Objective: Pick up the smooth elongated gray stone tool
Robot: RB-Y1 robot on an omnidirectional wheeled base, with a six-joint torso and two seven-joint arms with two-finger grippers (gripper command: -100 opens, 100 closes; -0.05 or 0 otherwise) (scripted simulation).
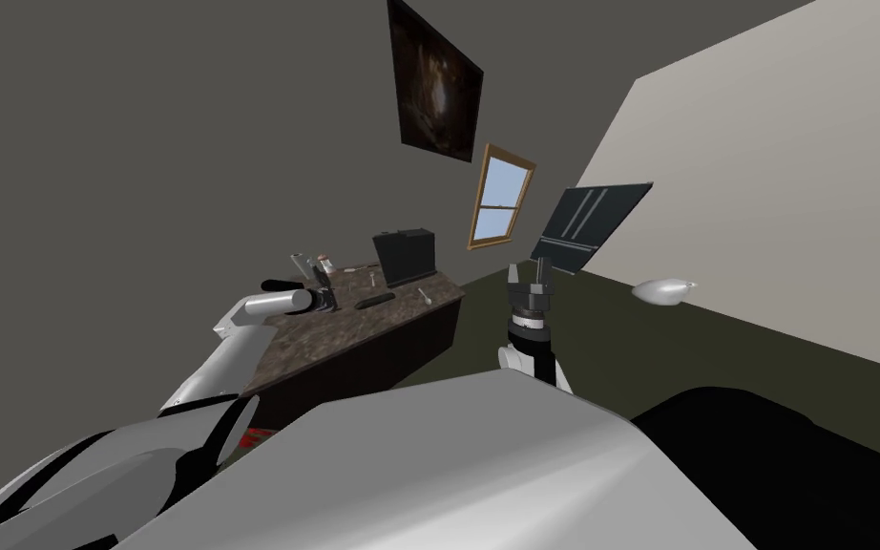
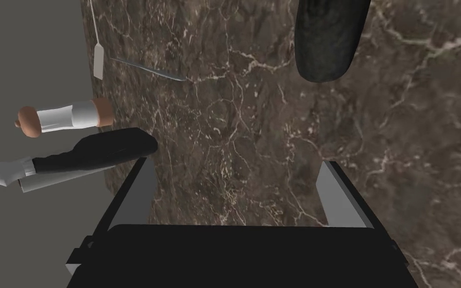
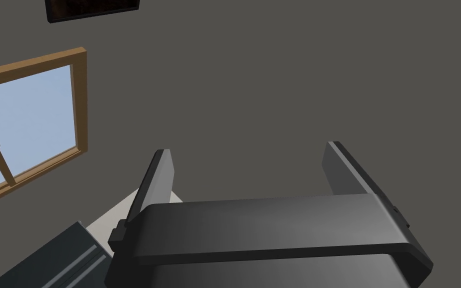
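The stone tool [image 2: 327, 40] is a smooth, elongated, dark grey piece lying on the brown marbled countertop [image 2: 254, 150]. In the head view the stone tool [image 1: 374, 301] lies mid-counter. My left gripper [image 2: 237, 192] hangs over bare countertop, open, with nothing between its fingers; the stone lies ahead of the fingertips, apart from them and off toward one finger's side. In the head view the left gripper [image 1: 322, 279] is above the counter's back part. My right gripper [image 1: 531, 274] is raised beside the counter, and the right gripper [image 3: 247, 172] stands open and empty.
Near the counter's wall edge lie a white bottle with brown ends [image 2: 64, 116], a black-handled tool [image 2: 89, 152] and a thin blade [image 2: 147, 68]. A black box [image 1: 406, 255] stands on the counter's far end, a pale spoon [image 1: 426, 296] beside it.
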